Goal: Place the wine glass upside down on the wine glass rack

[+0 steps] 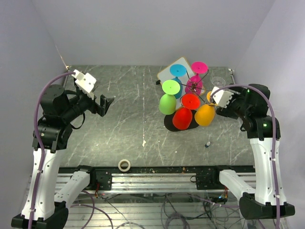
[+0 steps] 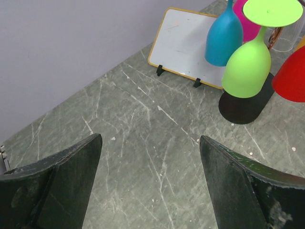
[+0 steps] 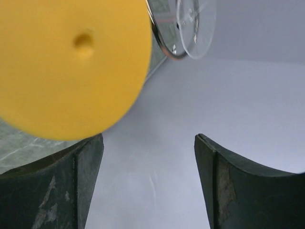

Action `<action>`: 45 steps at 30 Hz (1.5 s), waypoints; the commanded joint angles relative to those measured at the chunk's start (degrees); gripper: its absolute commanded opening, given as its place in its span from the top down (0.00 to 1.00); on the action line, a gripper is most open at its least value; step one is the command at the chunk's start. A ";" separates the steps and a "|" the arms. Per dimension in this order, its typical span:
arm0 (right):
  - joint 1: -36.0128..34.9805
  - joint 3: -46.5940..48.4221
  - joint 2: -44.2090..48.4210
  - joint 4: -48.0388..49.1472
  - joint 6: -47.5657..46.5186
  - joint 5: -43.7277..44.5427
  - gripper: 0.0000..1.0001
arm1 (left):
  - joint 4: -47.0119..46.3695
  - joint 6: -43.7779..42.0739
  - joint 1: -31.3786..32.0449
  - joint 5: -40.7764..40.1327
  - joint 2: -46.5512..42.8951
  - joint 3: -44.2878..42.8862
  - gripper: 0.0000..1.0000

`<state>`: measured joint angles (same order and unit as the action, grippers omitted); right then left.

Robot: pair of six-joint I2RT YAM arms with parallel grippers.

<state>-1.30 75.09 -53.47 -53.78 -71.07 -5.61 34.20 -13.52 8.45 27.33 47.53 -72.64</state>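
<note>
The wine glass rack [image 1: 196, 88] stands at the back right on its black oval base [image 2: 245, 109], with several coloured glasses hanging bowl-down from its arms. An orange-yellow wine glass [image 1: 205, 115] hangs on the side nearest my right arm. Its round foot [image 3: 71, 62] fills the upper left of the right wrist view, just above the left finger and apart from it. My right gripper [image 3: 148, 138] is open beside that glass, with nothing between its fingers. My left gripper [image 1: 106, 105] hovers open over the bare table on the left [image 2: 150, 138].
A white board with a wooden rim [image 1: 170, 71] leans behind the rack. A clear glass [image 1: 218, 81] sits at the far right, its foot [image 3: 195, 24] beside a wire loop. A tape roll [image 1: 124, 165] and a small object [image 1: 208, 144] lie near the front edge.
</note>
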 commanded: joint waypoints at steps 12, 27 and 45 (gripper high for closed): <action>3.61 -3.67 0.36 22.95 23.66 21.74 0.00 | -0.18 -1.49 -0.27 1.21 -1.29 1.17 0.06; 6.14 -7.10 -1.00 37.59 43.58 25.48 0.00 | -0.86 -0.97 -0.27 -1.56 -1.52 1.95 0.04; 6.18 -13.17 0.21 43.29 44.07 24.71 0.00 | -11.24 9.89 -1.24 -24.67 -2.45 6.40 0.00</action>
<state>4.45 62.57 -54.30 -13.41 -28.05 19.49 28.88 -7.90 7.68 11.20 45.98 -67.53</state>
